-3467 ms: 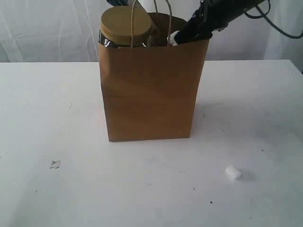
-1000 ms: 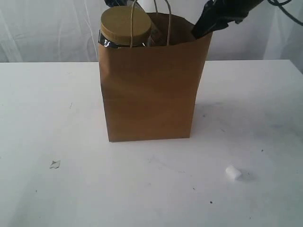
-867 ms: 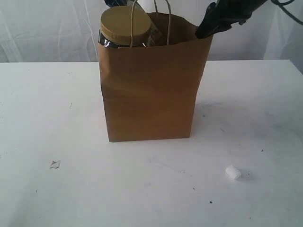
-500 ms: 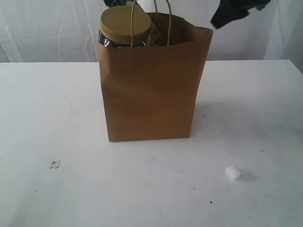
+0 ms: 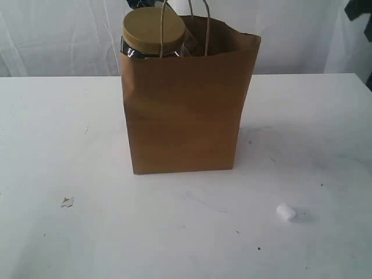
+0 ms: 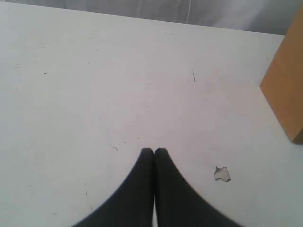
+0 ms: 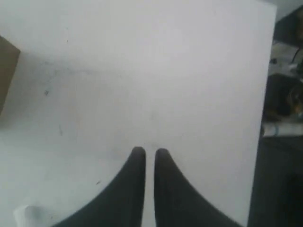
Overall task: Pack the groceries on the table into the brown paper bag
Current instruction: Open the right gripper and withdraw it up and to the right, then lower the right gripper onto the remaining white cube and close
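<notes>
I can read no text, label, brand, number or sign in any of my views. The brown paper bag (image 5: 186, 116) shows me plain sides, and the little that I see of the nut jar (image 5: 153, 29) below its tan lid is too small and blurred to read.

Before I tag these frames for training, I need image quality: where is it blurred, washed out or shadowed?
Exterior view: even, soft light; the tall brown paper bag throws a faint shadow on the white tabletop to its right. Left wrist view: black fingers blurred, table sharper. Right wrist view: soft throughout, table washed out, small white marshmallow a smear.
</notes>
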`<action>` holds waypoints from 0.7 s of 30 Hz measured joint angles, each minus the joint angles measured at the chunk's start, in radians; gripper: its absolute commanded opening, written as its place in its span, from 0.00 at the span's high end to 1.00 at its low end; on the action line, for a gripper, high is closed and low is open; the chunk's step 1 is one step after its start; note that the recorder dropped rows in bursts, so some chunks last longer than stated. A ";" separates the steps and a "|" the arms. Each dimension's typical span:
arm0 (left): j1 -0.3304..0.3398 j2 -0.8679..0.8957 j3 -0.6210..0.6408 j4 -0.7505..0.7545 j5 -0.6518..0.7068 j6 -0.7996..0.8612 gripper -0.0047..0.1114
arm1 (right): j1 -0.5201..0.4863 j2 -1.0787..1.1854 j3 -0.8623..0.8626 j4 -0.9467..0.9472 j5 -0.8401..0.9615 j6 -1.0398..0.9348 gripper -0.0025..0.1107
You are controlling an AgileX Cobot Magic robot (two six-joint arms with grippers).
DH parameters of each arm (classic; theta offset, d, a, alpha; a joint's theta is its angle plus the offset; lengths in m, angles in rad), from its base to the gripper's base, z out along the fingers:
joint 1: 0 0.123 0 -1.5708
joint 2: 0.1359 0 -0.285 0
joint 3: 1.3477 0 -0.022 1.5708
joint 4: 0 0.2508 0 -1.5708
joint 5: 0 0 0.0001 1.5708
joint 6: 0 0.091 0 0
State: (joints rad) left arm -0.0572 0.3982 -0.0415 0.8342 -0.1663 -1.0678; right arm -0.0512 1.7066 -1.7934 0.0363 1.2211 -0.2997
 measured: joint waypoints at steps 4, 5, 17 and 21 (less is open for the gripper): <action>0.000 0.000 0.000 0.000 0.000 0.000 0.96 | -0.002 -0.055 0.205 0.094 0.000 0.029 0.98; 0.000 0.000 0.000 0.000 0.000 0.000 0.96 | -0.002 -0.069 0.248 0.131 0.000 0.029 0.98; 0.000 0.000 0.000 0.000 0.000 0.000 0.96 | 0.198 -0.105 0.705 0.235 -0.079 -0.190 0.51; 0.000 0.000 0.000 0.000 0.000 0.000 0.96 | 0.227 -0.105 0.786 0.228 -0.262 -0.215 0.45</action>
State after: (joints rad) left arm -0.0572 0.3982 -0.0415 0.8342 -0.1663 -1.0678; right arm 0.1755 1.6021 -1.0073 0.2646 0.9593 -0.5146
